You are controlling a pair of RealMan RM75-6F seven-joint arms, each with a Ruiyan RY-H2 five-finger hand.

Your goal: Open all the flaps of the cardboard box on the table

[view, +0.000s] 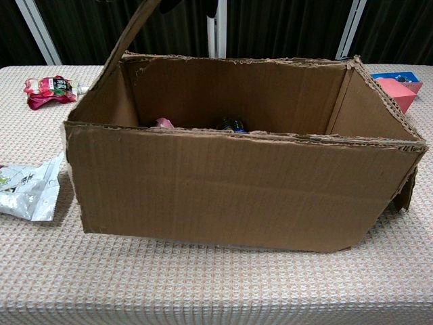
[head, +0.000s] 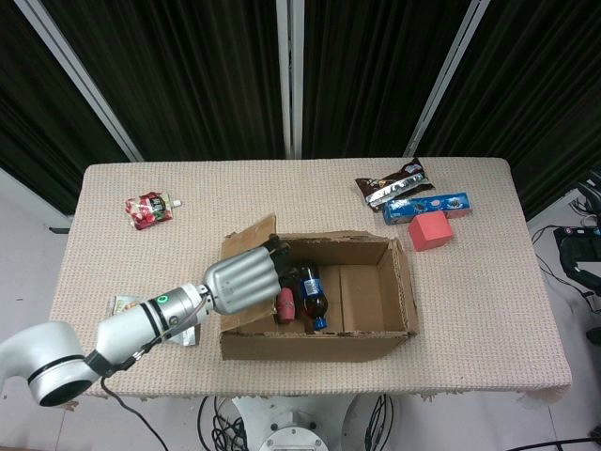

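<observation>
The open-topped cardboard box (head: pixel 376 334) sits at the table's front middle, and its front wall (view: pixel 237 189) fills the chest view. Its left flap (head: pixel 246 236) stands raised, tilted up and inward; the same flap (view: pixel 139 24) runs up out of the chest view. My left hand (head: pixel 242 279) is at that flap with its fingers (head: pixel 276 247) curled over the free edge. Inside the box lie a dark cola bottle (head: pixel 313 297) and a small red item (head: pixel 286 303). The right hand shows in neither view.
A red pouch (head: pixel 149 209) lies at the back left, and a silver snack packet (view: pixel 30 186) sits left of the box. At the back right are a brown wrapper (head: pixel 392 183), a blue biscuit pack (head: pixel 427 206) and a red block (head: pixel 430 230).
</observation>
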